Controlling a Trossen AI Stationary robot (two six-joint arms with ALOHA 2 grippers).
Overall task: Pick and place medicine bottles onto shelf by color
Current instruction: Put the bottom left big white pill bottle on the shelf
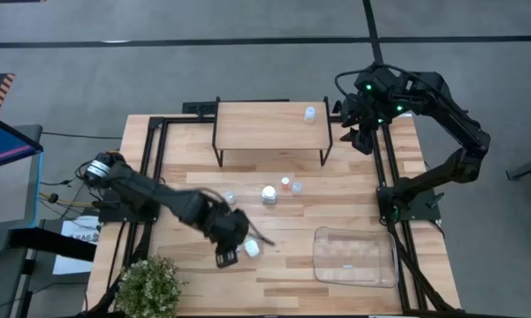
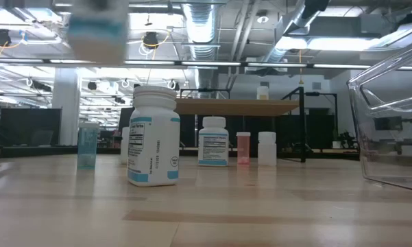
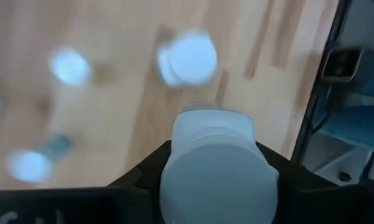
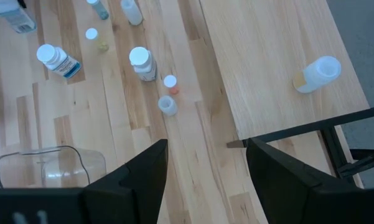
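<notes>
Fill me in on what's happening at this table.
The left pincer is shut on a chunky white medicine bottle, held up above the front of the table. One small bottle already stands on the low wooden-topped shelf; several more wait on the tabletop near a clear plastic tray. The right pincer hangs open by the shelf.

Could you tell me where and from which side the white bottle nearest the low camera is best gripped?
The white bottle stands upright, apart from its neighbours, with a narrower cap over a wider labelled body. Probably best: come straight down from above and close the gripper across the body just under the cap, where the sides are straight.
</notes>
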